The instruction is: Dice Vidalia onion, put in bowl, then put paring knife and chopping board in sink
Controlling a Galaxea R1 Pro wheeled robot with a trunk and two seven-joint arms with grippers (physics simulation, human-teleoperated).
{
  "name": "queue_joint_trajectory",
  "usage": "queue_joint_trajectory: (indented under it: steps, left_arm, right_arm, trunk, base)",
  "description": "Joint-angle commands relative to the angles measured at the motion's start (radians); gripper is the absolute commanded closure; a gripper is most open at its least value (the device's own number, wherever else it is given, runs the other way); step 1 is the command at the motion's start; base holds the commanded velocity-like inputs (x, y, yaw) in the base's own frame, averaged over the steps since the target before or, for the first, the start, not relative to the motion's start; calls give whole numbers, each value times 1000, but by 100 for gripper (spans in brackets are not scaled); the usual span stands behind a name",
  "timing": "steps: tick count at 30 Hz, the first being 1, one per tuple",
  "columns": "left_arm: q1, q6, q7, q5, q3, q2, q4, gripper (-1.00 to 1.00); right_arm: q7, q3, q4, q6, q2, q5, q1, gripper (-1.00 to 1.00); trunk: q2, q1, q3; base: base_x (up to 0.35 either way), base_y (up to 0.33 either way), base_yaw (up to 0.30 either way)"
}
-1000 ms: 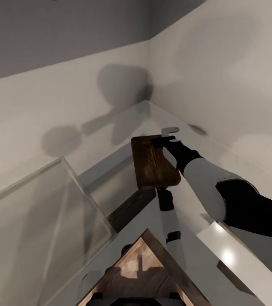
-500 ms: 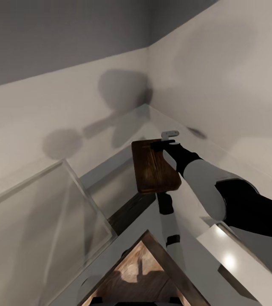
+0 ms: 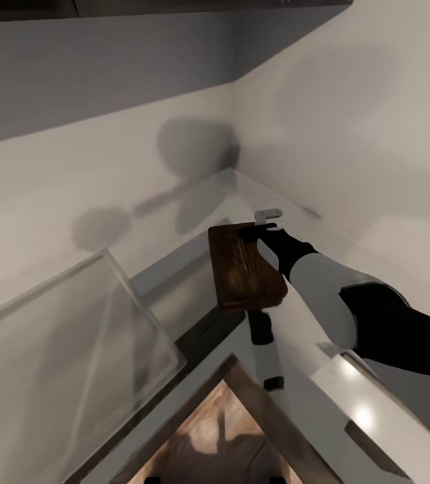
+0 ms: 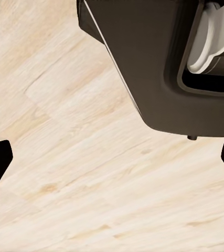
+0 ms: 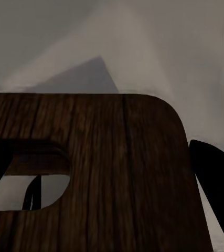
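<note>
Head view: holding the chopping board [image 3: 245, 265] aloft near frame centre, right gripper [image 3: 263, 227] clamped on its far edge at about one o'clock of the board, right arm [image 3: 336, 296] reaching in from four o'clock. Passing over a pale corner of walls, with a glass panel [image 3: 74, 343] at eight o'clock. Judging the late carry stage: board lifted and empty, presumably heading for the sink, placement not yet done. Knife, onion and bowl: cannot tell from here.

Left wrist view: hanging over light wooden floor [image 4: 91, 173], the robot's dark base [image 4: 153, 63] at twelve o'clock. Left gripper [image 4: 112, 163] showing fingertips wide apart at both frame edges, nothing between them.

Right wrist view: looking along the board [image 5: 117, 173], slot hole [image 5: 30, 176] at nine o'clock, one dark fingertip [image 5: 216, 184] pressing beside the board's edge at three o'clock.
</note>
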Motion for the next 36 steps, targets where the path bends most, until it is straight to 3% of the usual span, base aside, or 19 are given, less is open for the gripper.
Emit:
queue_joint_trajectory:
  steps: [1,24,36]
  left_arm:
    - [1,-1,0,9,0,0,-1,-100]
    - [1,-1,-2,9,1,0,12,-100]
    - [1,-2,-2,9,3,0,25,-100]
  right_arm:
    - [-3,8,-1,8,0,1,-1,100]
    - [-3,8,-1,7,0,1,0,100]
    - [-3,8,-1,7,0,1,0,100]
  trunk:
    - [-2,0,0]
    - [-2,0,37]
    - [-2,0,56]
  base:
    - [-201,0,0]
    - [-30,0,0]
    - [-227,0,0]
